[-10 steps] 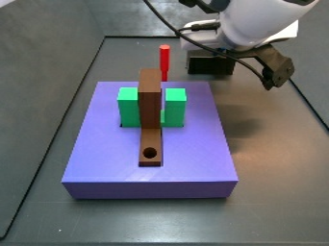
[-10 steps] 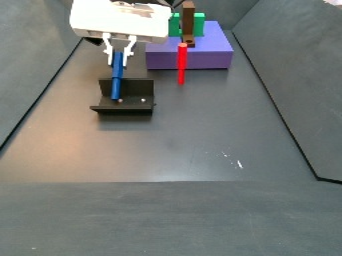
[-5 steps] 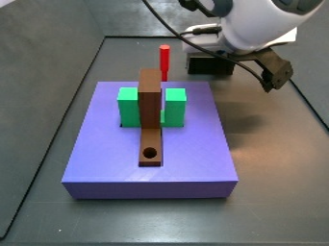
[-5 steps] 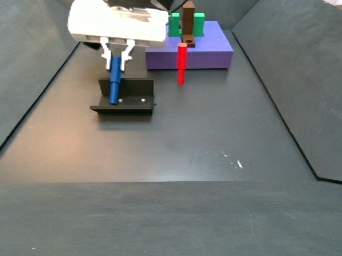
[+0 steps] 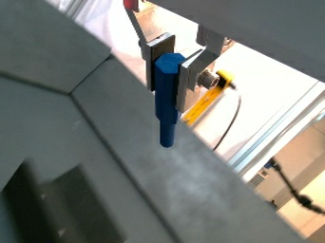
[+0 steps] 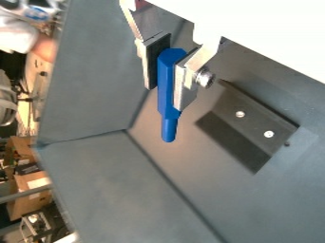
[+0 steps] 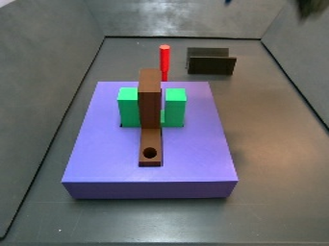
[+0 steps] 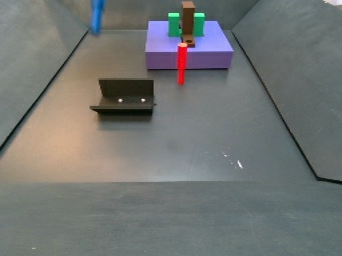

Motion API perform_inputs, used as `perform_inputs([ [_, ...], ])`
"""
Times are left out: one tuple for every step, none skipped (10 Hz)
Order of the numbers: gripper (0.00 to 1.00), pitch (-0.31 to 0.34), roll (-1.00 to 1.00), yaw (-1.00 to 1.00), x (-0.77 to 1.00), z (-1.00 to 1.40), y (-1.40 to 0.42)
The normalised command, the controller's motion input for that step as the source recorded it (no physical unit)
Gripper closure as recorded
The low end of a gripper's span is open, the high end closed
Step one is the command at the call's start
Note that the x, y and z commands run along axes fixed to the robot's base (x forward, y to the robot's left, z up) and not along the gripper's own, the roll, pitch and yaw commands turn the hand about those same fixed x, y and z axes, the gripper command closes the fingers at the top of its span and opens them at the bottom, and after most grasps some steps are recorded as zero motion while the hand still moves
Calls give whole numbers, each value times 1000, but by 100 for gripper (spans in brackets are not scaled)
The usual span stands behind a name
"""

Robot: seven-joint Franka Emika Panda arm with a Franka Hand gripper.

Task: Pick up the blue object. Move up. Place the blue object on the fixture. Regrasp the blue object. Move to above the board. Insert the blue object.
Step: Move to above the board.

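My gripper [image 5: 177, 59] is clamped on the blue peg [image 5: 166, 100], high above the floor — fixture [image 6: 250, 135] empty below. In a side view only the peg's tip [image 8: 96, 15] shows. I'd judge the regrasp done; left: reaching the board [image 7: 152, 117], inserting.

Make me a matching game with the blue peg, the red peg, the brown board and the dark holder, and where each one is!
Things:
1. blue object
2. red peg
3. board
4. fixture

Places:
A. lying on top of the violet slab, between the green blocks
B. standing on the floor, with nothing in it
C. standing upright near the slab's side
D. clamped between the fingers of the gripper, up in the air

Pairs: 1-D, 2-C, 3-A, 4-B
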Motion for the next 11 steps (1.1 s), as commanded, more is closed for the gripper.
perform_inputs([
  [100,15,-28,-39,-103,1400,25],
  [100,28,-13,-32,-57,656,8],
  [100,136,-1000,-147,-1097,303,-1400],
  [100,139,-1000,-143,-1089,264,-1400],
  [100,128,-1000,-126,-1202,275,-1400],
  [100,132,-1000,-123,-1192,254,-1400],
  [100,146,-1000,-113,-1182,268,-1400],
  [100,149,-1000,-102,-1207,278,-1400],
  [100,144,-1000,-89,-553,121,-583],
  [100,152,-1000,-76,-146,7,-91],
  [100,152,-1000,-66,-26,-3,22],
])
